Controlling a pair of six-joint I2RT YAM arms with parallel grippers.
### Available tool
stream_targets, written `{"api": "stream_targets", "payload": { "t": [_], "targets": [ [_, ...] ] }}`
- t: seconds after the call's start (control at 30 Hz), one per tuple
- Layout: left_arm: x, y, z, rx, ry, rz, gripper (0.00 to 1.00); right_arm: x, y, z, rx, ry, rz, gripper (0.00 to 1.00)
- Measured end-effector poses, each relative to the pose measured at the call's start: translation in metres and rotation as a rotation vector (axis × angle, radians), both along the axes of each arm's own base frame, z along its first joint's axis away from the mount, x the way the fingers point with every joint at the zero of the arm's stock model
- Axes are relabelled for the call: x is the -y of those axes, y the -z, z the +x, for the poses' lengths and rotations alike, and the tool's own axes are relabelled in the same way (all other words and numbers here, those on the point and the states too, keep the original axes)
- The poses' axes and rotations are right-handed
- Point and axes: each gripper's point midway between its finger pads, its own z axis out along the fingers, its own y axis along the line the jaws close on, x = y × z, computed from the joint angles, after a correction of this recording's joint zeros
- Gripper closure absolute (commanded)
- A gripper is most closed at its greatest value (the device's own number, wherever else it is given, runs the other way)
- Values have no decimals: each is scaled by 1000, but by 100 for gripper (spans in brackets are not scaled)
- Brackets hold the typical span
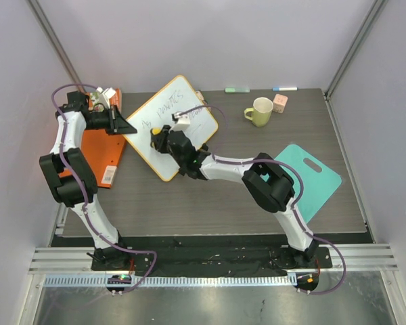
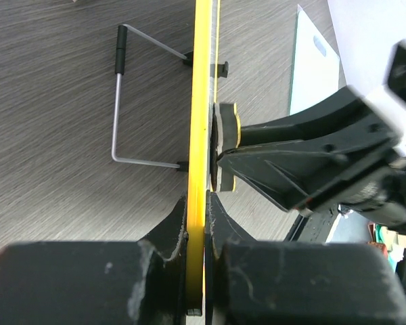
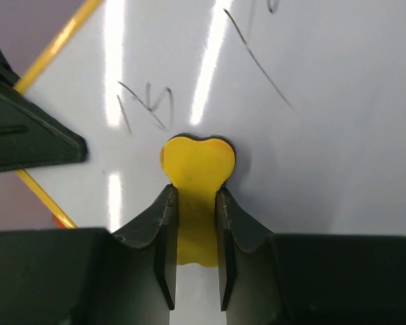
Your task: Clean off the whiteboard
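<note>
From above, the whiteboard [image 1: 183,108] stands tilted on the table [image 1: 257,203] beside an orange folder [image 1: 98,156]. The left gripper [image 1: 130,127] is at its left edge and the right gripper [image 1: 160,141] at its face. The left wrist view shows the frame edge-on with the jaws clenched on it and a wire stand [image 2: 132,101] behind. In the right wrist view, the jaws grasp a yellow eraser [image 3: 196,166] against the scribbled surface.

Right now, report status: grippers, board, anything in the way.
Left gripper shut on whiteboard edge. Right gripper shut on yellow eraser, pad against the board. Handwriting not yet wiped. Mug stands apart.
</note>
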Motion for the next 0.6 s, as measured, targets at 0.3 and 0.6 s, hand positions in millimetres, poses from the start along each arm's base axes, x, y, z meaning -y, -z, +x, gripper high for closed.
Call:
{"api": "stream_targets", "payload": {
  "t": [0.3, 0.6],
  "targets": [
    [0, -1, -1, 6, 2, 14, 100, -36, -46, 29, 63, 11, 41, 99],
    [-1, 0, -2, 0, -2, 17, 100, -49, -76, 60, 106, 43, 114, 99]
  ]
}}
